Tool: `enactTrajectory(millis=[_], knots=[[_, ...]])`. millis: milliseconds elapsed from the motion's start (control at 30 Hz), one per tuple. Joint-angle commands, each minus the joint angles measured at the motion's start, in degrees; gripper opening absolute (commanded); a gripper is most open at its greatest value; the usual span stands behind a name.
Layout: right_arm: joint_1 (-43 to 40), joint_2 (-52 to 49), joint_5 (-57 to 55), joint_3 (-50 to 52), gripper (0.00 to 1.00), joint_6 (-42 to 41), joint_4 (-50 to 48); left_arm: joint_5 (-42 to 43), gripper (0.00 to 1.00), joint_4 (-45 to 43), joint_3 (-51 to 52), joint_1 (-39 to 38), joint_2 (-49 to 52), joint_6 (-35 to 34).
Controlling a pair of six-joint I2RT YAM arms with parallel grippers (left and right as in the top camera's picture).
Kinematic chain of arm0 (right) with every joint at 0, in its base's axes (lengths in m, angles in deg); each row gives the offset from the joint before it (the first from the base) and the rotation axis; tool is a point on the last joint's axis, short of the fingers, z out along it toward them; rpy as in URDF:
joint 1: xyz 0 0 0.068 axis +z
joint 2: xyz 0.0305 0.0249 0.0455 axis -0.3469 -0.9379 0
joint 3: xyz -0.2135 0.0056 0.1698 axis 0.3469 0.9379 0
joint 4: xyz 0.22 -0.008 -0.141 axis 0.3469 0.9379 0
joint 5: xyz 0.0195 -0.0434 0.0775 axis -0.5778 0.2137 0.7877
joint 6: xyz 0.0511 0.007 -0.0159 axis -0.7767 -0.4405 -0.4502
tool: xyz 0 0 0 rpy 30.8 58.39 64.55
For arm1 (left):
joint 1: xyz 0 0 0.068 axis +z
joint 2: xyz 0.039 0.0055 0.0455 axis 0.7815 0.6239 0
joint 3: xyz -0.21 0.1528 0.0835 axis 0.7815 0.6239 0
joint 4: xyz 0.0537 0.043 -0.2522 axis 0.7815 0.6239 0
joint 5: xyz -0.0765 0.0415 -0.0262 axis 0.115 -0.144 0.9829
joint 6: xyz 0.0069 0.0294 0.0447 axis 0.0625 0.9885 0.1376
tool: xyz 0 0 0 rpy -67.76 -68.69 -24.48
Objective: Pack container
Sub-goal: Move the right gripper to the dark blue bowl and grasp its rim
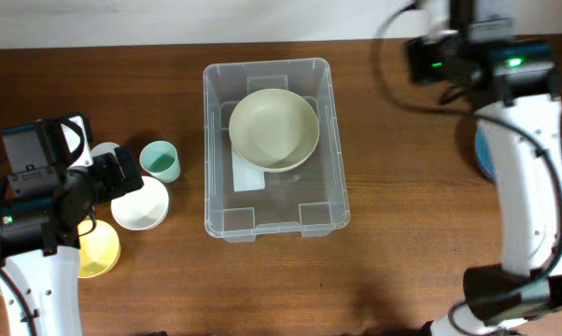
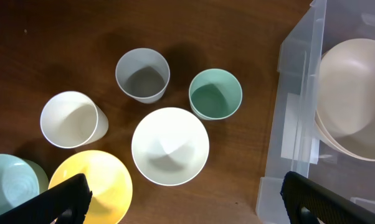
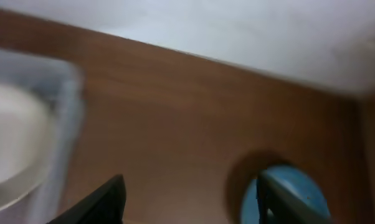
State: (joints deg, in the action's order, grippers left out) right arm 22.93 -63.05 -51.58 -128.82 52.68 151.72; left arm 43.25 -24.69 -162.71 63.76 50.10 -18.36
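The container [image 1: 209,149] is a large clear bin in the middle of the table, and a cream bowl [image 1: 273,129] lies in its far half. In the left wrist view the container [image 2: 299,124] is at the right with the cream bowl [image 2: 356,93] inside. My left gripper [image 2: 187,205] hovers wide open and empty above the table near a white bowl [image 2: 170,146], left of the container. Past the container's far right corner, my right gripper [image 3: 190,202] is open with nothing in it, and its view is blurred.
Left of the container stand a teal cup [image 2: 215,93], a grey cup [image 2: 142,74], a white cup [image 2: 72,119], a yellow bowl [image 2: 94,183] and a pale blue bowl [image 2: 10,183]. A blue dish [image 1: 484,154] sits at the right under the right arm.
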Motion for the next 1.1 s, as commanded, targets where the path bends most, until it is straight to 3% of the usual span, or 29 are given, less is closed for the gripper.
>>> enactTrajectory(millis=[0, 267, 767, 933, 1067], knots=[[-10.23, -6.12, -0.28, 3.41, 0.73, -8.24, 1.25, 0.66, 0.99, 0.09, -1.07, 0.17, 0.04, 0.48], [-20.06, -21.31, 2.78, 7.23, 0.78, -9.25, 1.77, 0.66, 1.0, 0.09, -1.07, 0.17, 0.04, 0.48], [-21.59, -32.63, -3.39, 7.3, 0.77, -12.35, -2.51, 0.66, 1.0, 0.09, -1.07, 0.17, 0.04, 0.48], [-22.73, -34.71, -3.39, 7.3, 0.69, -12.52, -2.4, 0.66, 1.0, 0.09, -1.07, 0.17, 0.04, 0.48], [-23.04, -35.32, -3.37, 7.3, 0.54, -12.52, -2.27, 0.66, 1.0, 0.09, -1.07, 0.17, 0.04, 0.48]])
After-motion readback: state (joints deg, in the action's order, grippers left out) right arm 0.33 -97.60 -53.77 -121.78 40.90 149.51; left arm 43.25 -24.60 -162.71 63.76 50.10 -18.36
